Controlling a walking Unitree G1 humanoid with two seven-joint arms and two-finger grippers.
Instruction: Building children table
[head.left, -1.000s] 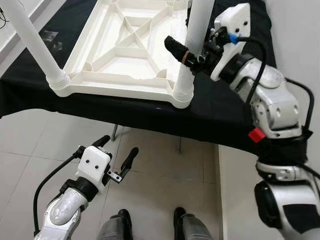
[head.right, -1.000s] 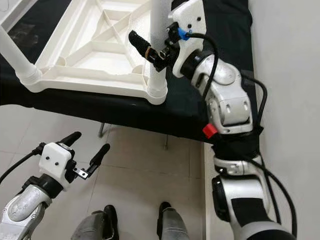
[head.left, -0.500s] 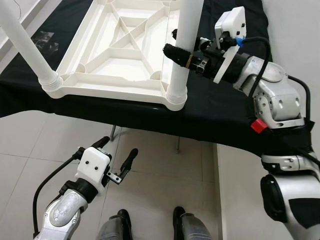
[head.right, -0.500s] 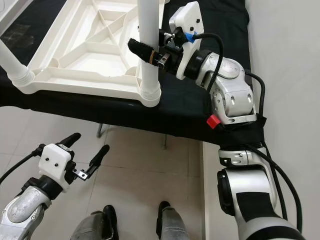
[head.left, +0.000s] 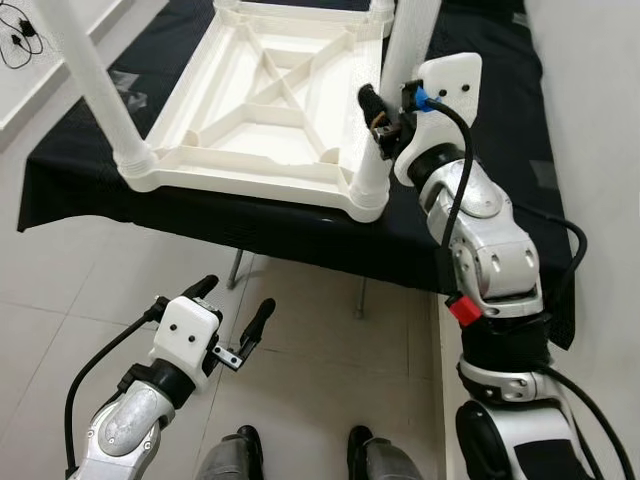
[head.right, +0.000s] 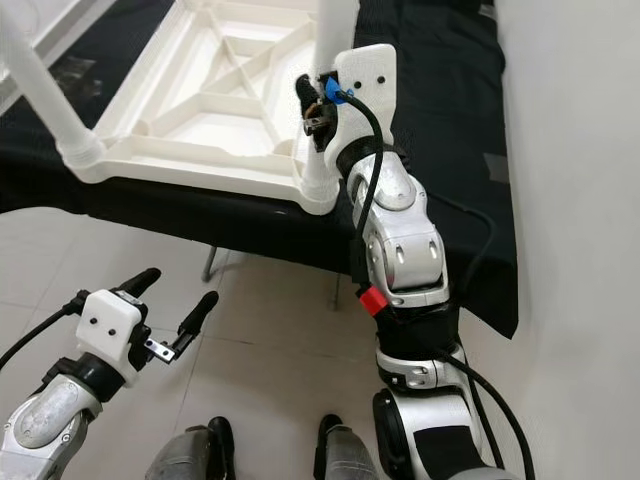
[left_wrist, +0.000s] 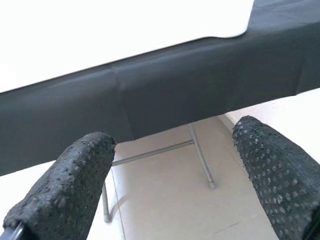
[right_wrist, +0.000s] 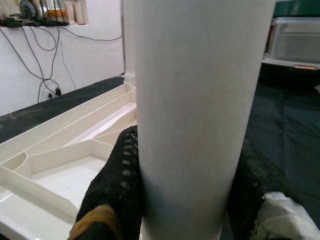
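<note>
A white plastic children's table (head.left: 222, 120) lies upside down on a black-covered table (head.left: 470, 120), its ribbed underside facing up. Two white legs stand in its near corners: the near-left leg (head.left: 95, 85) and the near-right leg (head.left: 408, 45). My right gripper (head.left: 385, 108) is shut on the near-right leg just above its socket (head.left: 368, 190). In the right wrist view the leg (right_wrist: 200, 115) sits between both black fingers (right_wrist: 117, 190). My left gripper (head.left: 236, 296) hangs open at about table-top height, in front of the table edge, with nothing between its fingers (left_wrist: 65, 185).
The black cloth's front edge (head.left: 250, 225) overhangs grey tiled floor (head.left: 310, 330). Thin metal frame legs (head.left: 360, 298) stand under it. A white wall (head.left: 590, 150) runs close along the right. My feet (head.left: 300, 455) are at the bottom. Cables (head.left: 20, 18) lie at the far left.
My right wrist has turned round the near-right leg and the forearm now comes up from below, still shut on the leg. The head view has hardly shifted. The left arm has not moved.
</note>
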